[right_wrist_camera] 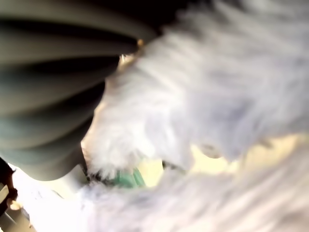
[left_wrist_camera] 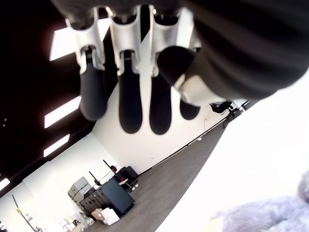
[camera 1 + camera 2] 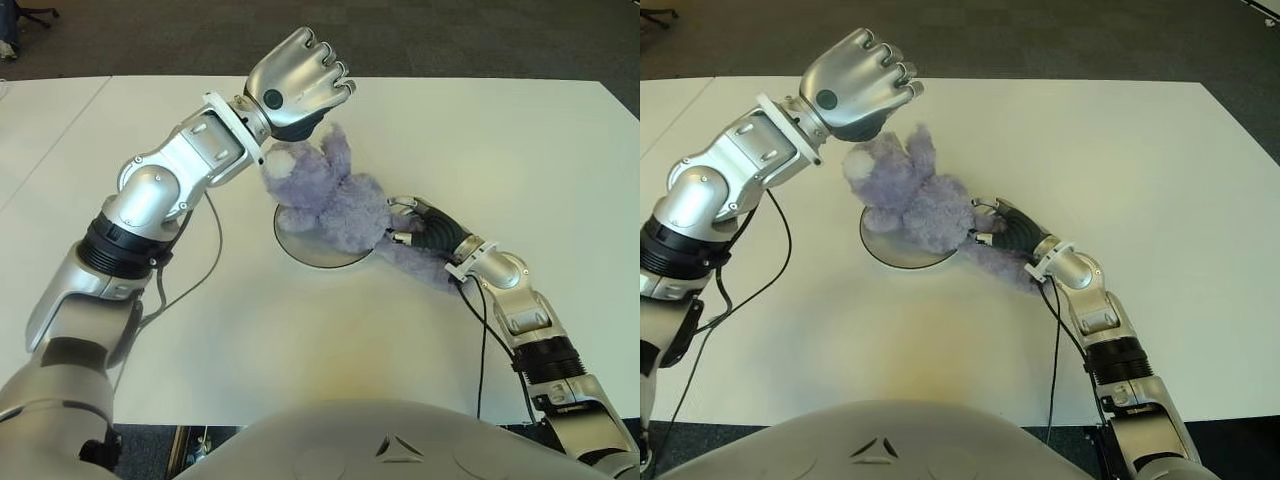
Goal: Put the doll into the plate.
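Right hand (image 3: 415,228) fingers closed on doll (image 3: 335,200), over plate (image 3: 305,248), left hand (image 3: 300,82) empty

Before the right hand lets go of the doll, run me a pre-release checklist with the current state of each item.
1. Doll over the plate: ok, its body covers most of it.
2. Whole doll inside the plate rim: not ok, one limb trails onto the table toward the right hand.
3. Right hand holding the doll: ok, fingers buried in the fur.
4. Left hand holding nothing: ok, fingers point sideways and hold nothing, above the doll's head.
5. Doll resting on the plate or still lifted: resting on it.
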You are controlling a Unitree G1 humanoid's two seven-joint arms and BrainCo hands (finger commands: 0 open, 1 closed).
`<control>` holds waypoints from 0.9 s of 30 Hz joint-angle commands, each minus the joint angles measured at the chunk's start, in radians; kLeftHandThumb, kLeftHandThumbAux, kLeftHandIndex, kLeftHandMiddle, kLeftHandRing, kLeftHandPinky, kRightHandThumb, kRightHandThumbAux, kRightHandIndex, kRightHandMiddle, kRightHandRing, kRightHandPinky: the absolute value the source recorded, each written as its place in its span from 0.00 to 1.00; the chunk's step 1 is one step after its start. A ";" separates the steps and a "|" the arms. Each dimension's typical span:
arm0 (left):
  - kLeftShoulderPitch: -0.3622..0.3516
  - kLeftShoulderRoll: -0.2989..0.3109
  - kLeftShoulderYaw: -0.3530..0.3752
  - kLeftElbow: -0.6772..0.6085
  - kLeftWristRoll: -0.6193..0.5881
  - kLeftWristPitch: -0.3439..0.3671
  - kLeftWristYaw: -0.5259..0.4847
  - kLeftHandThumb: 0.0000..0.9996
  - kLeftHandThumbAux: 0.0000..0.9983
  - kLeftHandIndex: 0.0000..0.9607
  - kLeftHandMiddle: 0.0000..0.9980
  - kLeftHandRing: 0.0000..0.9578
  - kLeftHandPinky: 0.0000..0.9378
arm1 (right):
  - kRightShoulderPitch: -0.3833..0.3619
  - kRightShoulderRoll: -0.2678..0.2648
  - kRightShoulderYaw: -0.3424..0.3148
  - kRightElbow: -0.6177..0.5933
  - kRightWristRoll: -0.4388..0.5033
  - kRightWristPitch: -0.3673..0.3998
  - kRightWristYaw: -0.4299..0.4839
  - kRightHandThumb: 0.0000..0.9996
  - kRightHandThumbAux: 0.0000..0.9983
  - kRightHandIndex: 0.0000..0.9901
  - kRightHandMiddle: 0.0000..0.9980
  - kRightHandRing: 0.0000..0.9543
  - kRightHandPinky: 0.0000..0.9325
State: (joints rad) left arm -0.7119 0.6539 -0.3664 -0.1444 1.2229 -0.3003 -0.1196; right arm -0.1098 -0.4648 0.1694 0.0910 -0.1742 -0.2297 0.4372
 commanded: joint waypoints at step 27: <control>-0.003 -0.054 -0.025 0.051 0.034 0.048 -0.005 0.85 0.66 0.46 0.49 0.80 0.87 | -0.009 -0.131 0.140 0.047 -0.097 0.034 0.101 0.68 0.72 0.43 0.75 0.78 0.75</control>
State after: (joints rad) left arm -0.7152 0.6101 -0.3740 -0.1104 1.2459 -0.2586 -0.1129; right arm -0.1438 -0.5800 0.2563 0.0827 -0.2159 -0.2111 0.4748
